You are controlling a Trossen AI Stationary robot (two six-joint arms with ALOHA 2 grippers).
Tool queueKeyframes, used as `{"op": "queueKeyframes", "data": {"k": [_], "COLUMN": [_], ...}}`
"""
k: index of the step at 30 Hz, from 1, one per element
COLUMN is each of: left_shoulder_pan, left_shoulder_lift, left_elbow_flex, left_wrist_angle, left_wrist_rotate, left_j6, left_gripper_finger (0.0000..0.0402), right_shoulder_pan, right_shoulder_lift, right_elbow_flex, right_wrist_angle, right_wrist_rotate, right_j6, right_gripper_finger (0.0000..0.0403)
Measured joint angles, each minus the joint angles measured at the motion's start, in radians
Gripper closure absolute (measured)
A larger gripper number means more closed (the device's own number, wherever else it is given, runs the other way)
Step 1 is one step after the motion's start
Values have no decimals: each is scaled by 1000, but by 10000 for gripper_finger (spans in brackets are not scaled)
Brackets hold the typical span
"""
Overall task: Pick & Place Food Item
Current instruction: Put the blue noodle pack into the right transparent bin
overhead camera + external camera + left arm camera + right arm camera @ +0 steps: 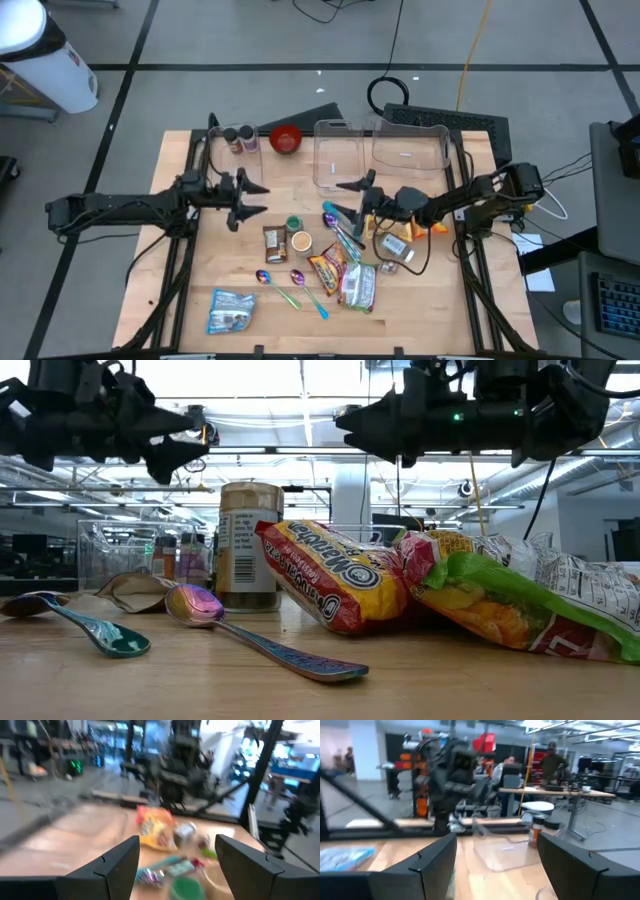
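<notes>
Light wood table [200, 270], plank grain, black frame rails along its sides. Three clear plastic bins [338, 152] at the far edge, rigid, rounded corners; small red bowl [286, 139] just beside them.

Food pile sits centre-right on the table. Ramen packet [335, 575]: crinkly glossy film, red and yellow, lying flat and puffed. Touching it, a green-and-orange snack bag [500, 600], wrinkled, with white printed film. Behind the ramen, an upright brown spice jar [248, 545] with a paper label. Two iridescent metal spoons [255, 635], smooth bowls and flat patterned handles, lie in front.

The high view shows the blue-and-white pouch [230, 310] lying flat, well apart near the front left corner. The low view best gives the packet print and spoon sheen. The right wrist view shows people at desks beyond the table, plus one clear bin.

Left gripper [250, 200] hovers over the table's left half, fingers spread, nothing between them. Right gripper [345, 198] hovers above the pile's far edge, fingers spread wide, empty. No food item is touched.
</notes>
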Motion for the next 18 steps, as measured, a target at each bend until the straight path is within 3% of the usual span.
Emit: {"op": "queueKeyframes", "data": {"k": [4, 11, 18], "left_shoulder_pan": [-41, -122, -313], "left_shoulder_lift": [0, 0, 0], "left_elbow_flex": [-1, -1, 2], "left_wrist_angle": [-115, -386, -571], "left_wrist_rotate": [0, -18, -282], "left_j6": [-50, -272, -575], "left_gripper_finger": [133, 133, 133], "right_shoulder_pan": [-40, -75, -75], "right_shoulder_lift": [0, 0, 0], "right_elbow_flex": [0, 0, 0], "right_wrist_angle": [-1, -33, -43], "right_wrist_rotate": [-3, -4, -6], "right_j6": [53, 82, 50], "right_gripper_finger": [135, 135, 135]}}
